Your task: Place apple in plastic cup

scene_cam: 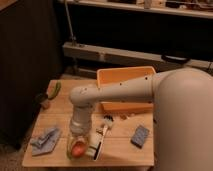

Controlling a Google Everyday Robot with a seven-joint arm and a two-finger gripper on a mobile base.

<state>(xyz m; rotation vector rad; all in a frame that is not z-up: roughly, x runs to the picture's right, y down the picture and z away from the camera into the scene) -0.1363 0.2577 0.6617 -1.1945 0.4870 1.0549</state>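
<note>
The orange-red apple (77, 149) sits low at the front of the wooden table (120, 147), within the outline of the translucent yellowish plastic cup (69, 143). I cannot tell whether the apple rests inside the cup or just behind its wall. My gripper (78, 134) hangs at a slant from the white arm, directly above the apple and cup and close to them. The arm hides the cup's rim.
A white bottle with a dark label (98, 142) lies just right of the cup. A blue-grey cloth (46, 140) lies to the left, a blue sponge (141, 135) to the right. An orange bin (125, 76) stands at the back, a green vegetable (56, 90) at the back left.
</note>
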